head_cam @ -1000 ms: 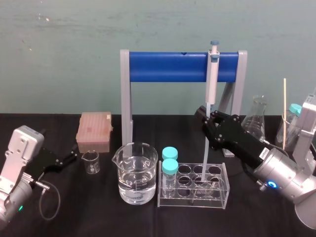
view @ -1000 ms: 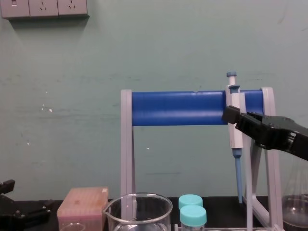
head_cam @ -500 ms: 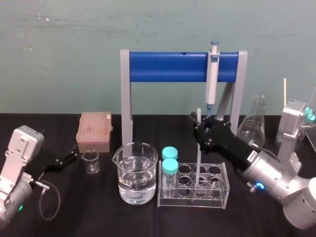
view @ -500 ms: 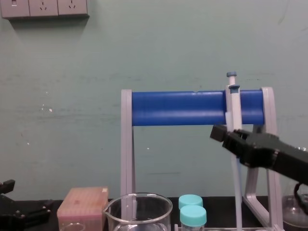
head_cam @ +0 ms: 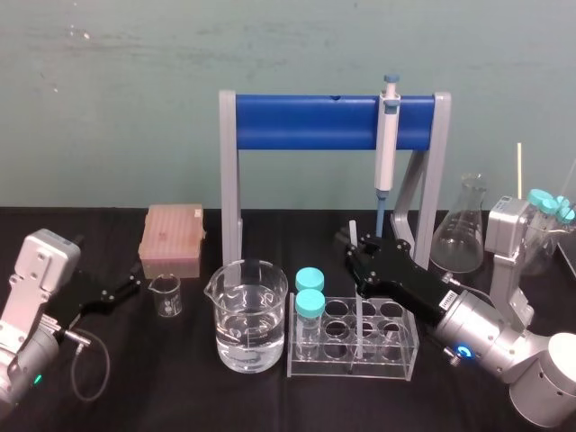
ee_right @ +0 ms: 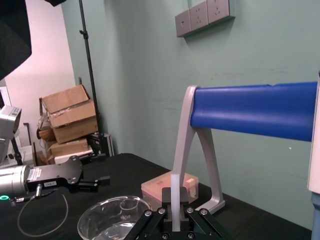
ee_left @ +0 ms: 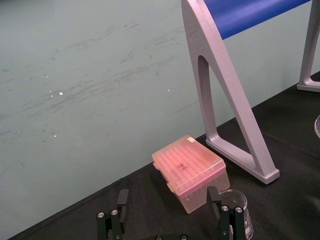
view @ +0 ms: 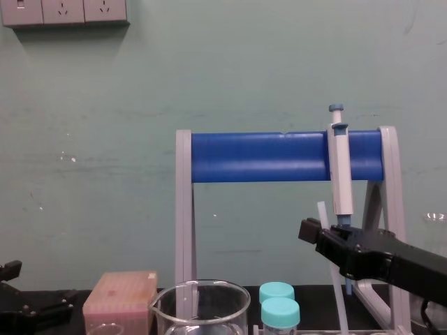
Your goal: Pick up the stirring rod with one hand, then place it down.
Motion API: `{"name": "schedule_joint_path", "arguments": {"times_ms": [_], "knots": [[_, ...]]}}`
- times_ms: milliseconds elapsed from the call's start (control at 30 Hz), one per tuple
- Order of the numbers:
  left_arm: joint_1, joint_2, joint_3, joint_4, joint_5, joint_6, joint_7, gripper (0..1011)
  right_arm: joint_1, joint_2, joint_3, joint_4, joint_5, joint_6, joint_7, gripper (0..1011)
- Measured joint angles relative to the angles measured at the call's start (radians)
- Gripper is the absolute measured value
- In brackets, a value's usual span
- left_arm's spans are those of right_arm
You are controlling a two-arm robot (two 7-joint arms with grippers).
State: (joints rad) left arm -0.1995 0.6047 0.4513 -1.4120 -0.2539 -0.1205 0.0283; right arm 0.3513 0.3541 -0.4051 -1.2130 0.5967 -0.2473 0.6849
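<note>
The stirring rod (head_cam: 355, 236) is a thin translucent-white stick standing nearly upright. My right gripper (head_cam: 358, 258) is shut on it a little below its top end. The rod's lower part reaches down into the clear tube rack (head_cam: 402, 349). In the right wrist view the rod (ee_right: 175, 192) rises between the two black fingers (ee_right: 166, 209). In the chest view the rod (view: 323, 212) sticks up above the right gripper (view: 312, 231). My left gripper (head_cam: 133, 285) rests low at the left, open and holding nothing, near the small beaker (head_cam: 166, 294).
A large beaker of water (head_cam: 247, 315) stands left of the tube rack, which holds two blue-capped vials (head_cam: 310, 303). Behind are the grey-and-blue stand (head_cam: 306, 121) with a hanging pipette (head_cam: 387, 148), a pink tip box (head_cam: 172, 238) and a conical flask (head_cam: 461, 229).
My right gripper has come down and shifted left with the rod in it, so the rod now stands lower in the tube rack. The left arm has not moved.
</note>
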Motion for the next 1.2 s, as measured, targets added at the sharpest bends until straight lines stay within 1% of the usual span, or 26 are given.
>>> {"name": "schedule_joint_path", "arguments": {"times_ms": [500,867,933,967,1000,1033,1100,1133,1200], "knots": [[0.0,0.0,0.0,0.0,0.0,0.0,0.0,1000,-0.001,-0.005,0.0,0.009,-0.02,0.011,-0.016,69],[0.0,0.0,0.0,0.0,0.0,0.0,0.0,1000,-0.001,-0.005,0.0,0.009,-0.019,0.011,-0.016,73],[0.0,0.0,0.0,0.0,0.0,0.0,0.0,1000,-0.001,-0.005,0.001,0.009,-0.018,0.011,-0.016,92],[0.0,0.0,0.0,0.0,0.0,0.0,0.0,1000,-0.001,-0.005,0.001,0.009,-0.018,0.011,-0.016,137],[0.0,0.0,0.0,0.0,0.0,0.0,0.0,1000,-0.001,-0.005,0.001,0.009,-0.018,0.011,-0.016,137],[0.0,0.0,0.0,0.0,0.0,0.0,0.0,1000,-0.001,-0.005,0.001,0.009,-0.018,0.011,-0.015,172],[0.0,0.0,0.0,0.0,0.0,0.0,0.0,1000,-0.001,-0.005,0.001,0.009,-0.018,0.011,-0.015,208],[0.0,0.0,0.0,0.0,0.0,0.0,0.0,1000,-0.001,-0.005,0.001,0.009,-0.018,0.011,-0.015,264],[0.0,0.0,0.0,0.0,0.0,0.0,0.0,1000,-0.001,-0.005,0.001,0.009,-0.017,0.011,-0.015,302]]}}
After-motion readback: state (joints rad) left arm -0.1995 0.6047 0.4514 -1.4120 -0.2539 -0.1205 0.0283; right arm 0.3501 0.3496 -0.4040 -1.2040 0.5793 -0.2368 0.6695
